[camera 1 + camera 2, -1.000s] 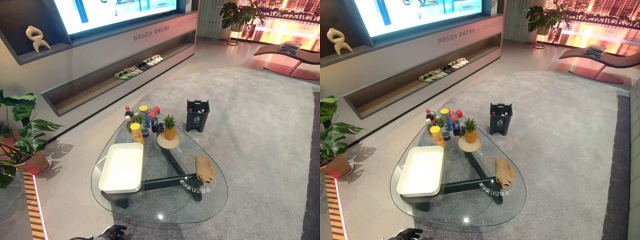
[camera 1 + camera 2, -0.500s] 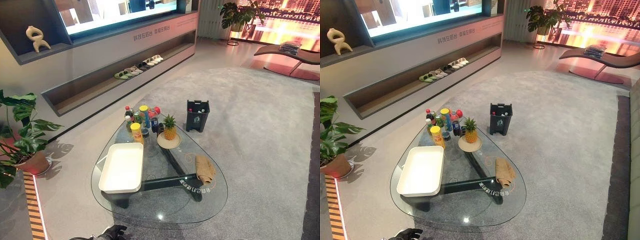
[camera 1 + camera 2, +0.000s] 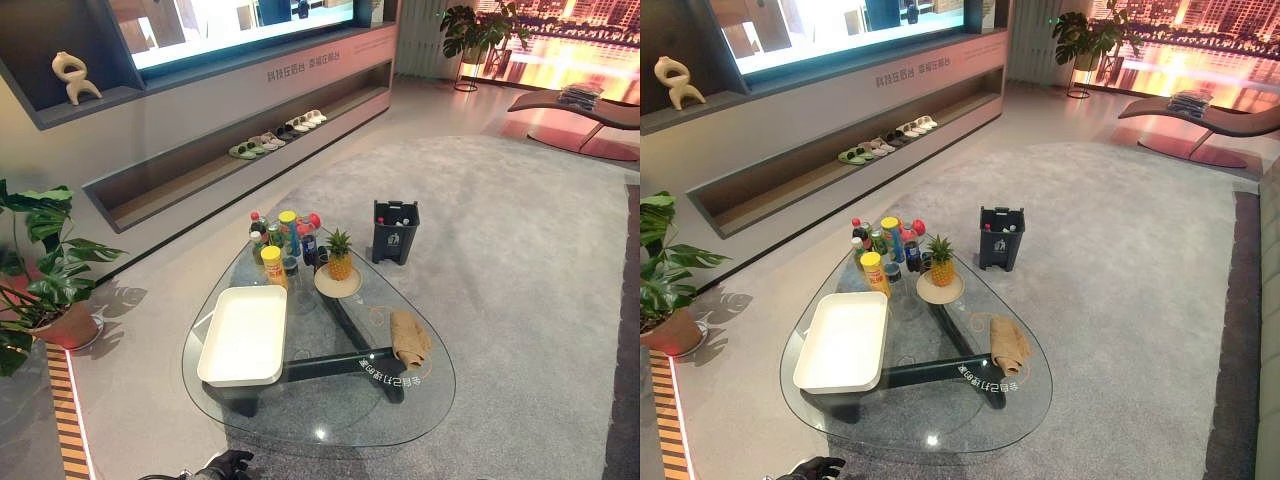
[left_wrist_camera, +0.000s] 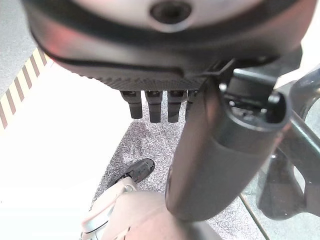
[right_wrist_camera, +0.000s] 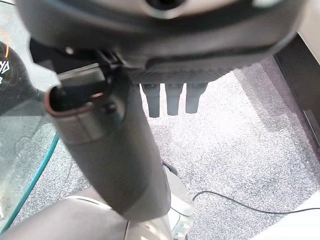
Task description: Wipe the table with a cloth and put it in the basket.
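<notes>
Peeking at frame edge: left robot hand (image 3: 228, 465)

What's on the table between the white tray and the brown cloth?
In the left eye view, just bare glass lies between the white tray and the brown cloth; the table's dark base shows through it.

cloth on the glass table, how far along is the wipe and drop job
Nothing looks done yet. The tan cloth lies crumpled on the glass table, right side, untouched. Both hands hang empty: left hand and right hand, fingers straight. Left: grasp, wipe, drop it into the white basket.
</notes>
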Controlling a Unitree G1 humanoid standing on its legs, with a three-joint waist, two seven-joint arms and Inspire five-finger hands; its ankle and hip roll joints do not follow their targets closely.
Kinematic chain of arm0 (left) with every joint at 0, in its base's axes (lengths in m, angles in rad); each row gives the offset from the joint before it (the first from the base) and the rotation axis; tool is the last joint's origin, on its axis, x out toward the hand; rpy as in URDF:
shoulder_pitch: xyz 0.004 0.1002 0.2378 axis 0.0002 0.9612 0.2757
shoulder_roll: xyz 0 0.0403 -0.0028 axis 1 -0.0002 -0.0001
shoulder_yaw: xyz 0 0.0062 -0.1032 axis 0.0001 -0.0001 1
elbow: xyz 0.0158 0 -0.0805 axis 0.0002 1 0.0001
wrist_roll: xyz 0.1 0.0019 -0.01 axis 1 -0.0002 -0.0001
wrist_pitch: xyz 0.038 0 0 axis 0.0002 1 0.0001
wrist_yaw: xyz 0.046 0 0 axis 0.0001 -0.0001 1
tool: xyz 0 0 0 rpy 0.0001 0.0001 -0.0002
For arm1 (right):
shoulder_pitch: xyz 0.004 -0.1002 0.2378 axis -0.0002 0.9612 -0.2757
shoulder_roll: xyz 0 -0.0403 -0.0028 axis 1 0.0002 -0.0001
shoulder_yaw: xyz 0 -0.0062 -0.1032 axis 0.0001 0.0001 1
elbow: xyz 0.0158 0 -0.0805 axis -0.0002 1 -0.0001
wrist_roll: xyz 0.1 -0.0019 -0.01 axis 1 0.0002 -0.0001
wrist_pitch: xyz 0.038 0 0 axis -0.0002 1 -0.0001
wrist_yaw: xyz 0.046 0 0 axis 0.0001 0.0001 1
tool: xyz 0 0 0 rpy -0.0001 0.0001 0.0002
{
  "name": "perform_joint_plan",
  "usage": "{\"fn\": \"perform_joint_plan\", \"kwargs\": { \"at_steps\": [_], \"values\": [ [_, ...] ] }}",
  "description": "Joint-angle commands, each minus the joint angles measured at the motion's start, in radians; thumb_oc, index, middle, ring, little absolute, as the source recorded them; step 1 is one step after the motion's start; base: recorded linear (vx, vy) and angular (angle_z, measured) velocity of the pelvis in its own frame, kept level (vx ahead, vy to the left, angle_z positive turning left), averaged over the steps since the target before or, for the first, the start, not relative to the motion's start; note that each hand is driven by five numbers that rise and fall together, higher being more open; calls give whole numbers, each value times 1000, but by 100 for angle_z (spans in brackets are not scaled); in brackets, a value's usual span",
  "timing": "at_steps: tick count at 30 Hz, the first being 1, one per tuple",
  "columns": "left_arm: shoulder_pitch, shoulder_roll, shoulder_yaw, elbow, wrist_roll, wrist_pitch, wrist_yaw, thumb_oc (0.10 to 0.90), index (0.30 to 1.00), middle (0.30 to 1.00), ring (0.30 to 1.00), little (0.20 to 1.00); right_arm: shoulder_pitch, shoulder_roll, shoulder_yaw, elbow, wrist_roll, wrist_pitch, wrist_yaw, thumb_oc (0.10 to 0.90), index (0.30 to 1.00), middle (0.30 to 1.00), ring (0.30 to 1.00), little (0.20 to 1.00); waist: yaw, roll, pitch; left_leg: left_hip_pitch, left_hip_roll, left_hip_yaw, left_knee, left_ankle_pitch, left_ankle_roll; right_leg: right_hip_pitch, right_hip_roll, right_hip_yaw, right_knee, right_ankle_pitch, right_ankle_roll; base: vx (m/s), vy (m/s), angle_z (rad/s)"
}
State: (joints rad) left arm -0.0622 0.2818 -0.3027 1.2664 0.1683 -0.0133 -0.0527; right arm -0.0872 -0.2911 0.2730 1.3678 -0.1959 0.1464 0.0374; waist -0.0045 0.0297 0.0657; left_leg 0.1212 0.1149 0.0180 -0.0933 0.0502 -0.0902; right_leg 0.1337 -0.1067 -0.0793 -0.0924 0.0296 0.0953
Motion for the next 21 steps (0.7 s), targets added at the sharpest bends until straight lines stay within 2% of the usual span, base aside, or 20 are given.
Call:
{"fn": "perform_joint_plan", "kwargs": {
  "at_steps": [1, 10, 17, 21],
  "values": [
    [-80, 0, -8, 62, -15, -1, 18, 800, 900, 900, 900, 900, -85, -20, -13, 63, -21, 6, -14, 800, 900, 900, 900, 900, 3, -16, 48, 16, -64, -10, 6, -71, 36, 8, 19, -3, 20, -29, 1, 33, -1, 0],
    [-72, 18, 18, 50, -90, 19, 38, 800, 900, 900, 900, 900, -86, -47, -23, 49, 9, 34, -19, 800, 900, 900, 900, 900, 1, -10, 83, -22, -62, -11, 6, -53, 33, -32, 21, 10, 19, -12, 2, 9, 2, 0],
    [-172, 56, 38, 18, -206, 15, 73, 800, 900, 900, 900, 900, -172, -87, -18, 27, 89, 43, -65, 800, 900, 900, 900, 900, -13, 10, 221, -157, -67, -23, 6, -8, 43, -188, 29, 48, 30, 33, -7, -204, 8, -3],
    [-207, 89, 80, 1, -361, -6, 64, 800, 900, 900, 900, 900, -182, -103, -18, 16, 89, 39, -83, 800, 900, 900, 900, 900, -20, 14, 289, -218, -79, -34, 6, 5, 48, -256, 35, 59, 39, 44, -9, -126, -11, -1]
  ]
}}
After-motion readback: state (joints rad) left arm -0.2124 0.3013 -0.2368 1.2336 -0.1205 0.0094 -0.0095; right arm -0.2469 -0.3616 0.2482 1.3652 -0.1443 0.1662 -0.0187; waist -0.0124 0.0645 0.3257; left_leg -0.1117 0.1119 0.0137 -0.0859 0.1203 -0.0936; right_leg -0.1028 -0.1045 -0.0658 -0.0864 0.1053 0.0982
